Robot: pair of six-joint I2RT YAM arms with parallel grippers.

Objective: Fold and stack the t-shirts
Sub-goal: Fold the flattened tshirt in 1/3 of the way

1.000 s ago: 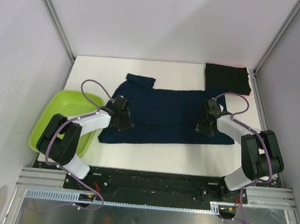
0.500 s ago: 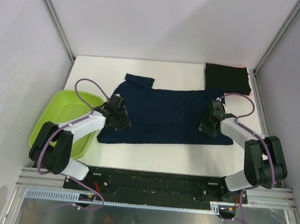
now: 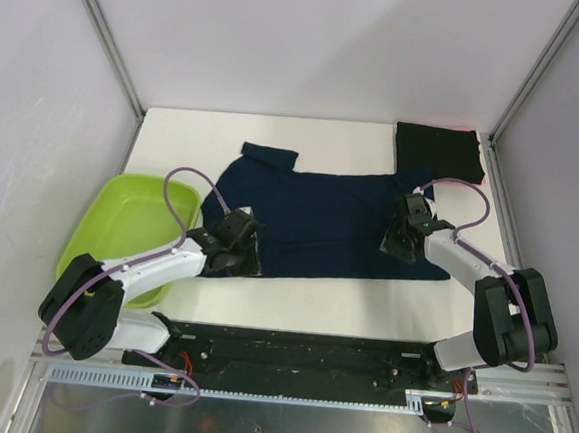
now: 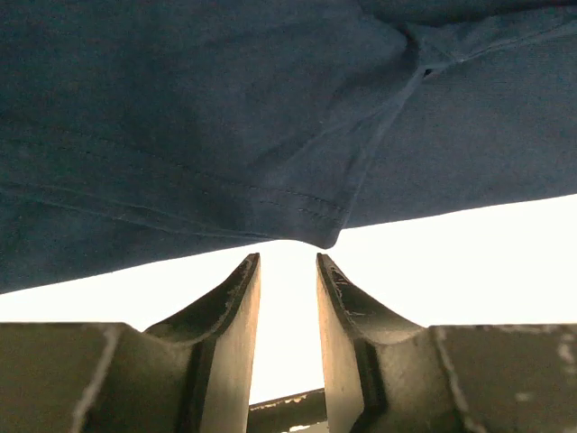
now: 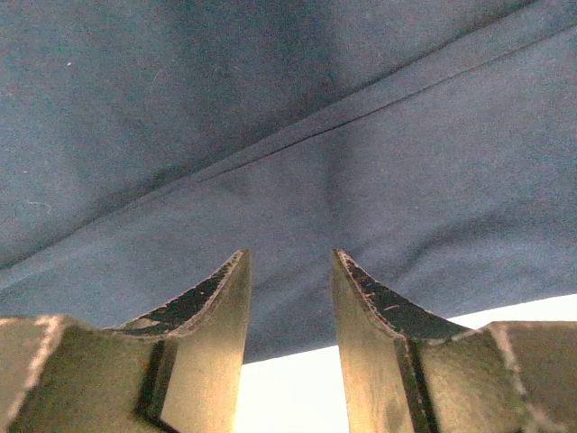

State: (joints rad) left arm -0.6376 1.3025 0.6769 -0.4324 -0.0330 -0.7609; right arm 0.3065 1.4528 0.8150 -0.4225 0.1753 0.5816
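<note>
Navy t-shirt [image 3: 329, 225], one, lies partly folded; black t-shirt [image 3: 435, 150], one, folded.

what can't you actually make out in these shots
- Top view: what lies under the black t-shirt; only a red-pink edge shows.
- Top view: the green tub's near side, behind the left arm.
- Wrist views: most of the navy t-shirt, cut off by frame edges.
</note>
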